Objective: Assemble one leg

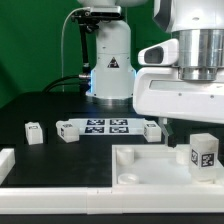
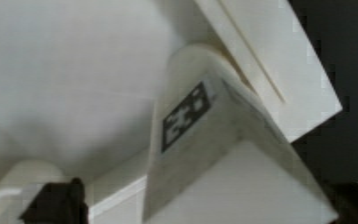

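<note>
One leg (image 1: 203, 152), a small white block with a black-and-white tag, stands upright on the large white plate (image 1: 140, 165) near the exterior view's right edge. My gripper (image 1: 192, 135) hangs just above and around it, with one dark finger (image 1: 167, 128) showing to the leg's left. In the wrist view the same leg (image 2: 194, 115) lies between my gripper's (image 2: 206, 205) two dark fingertips (image 2: 55, 200), which stand wide apart with a gap to the leg on the left side only. The gripper is open and holds nothing.
Three more legs (image 1: 34, 132), (image 1: 68, 130), (image 1: 152, 130) lie on the dark table beside the marker board (image 1: 105, 127). The robot's base (image 1: 110, 70) rises behind them. A white part (image 1: 6, 160) sits at the exterior view's left edge.
</note>
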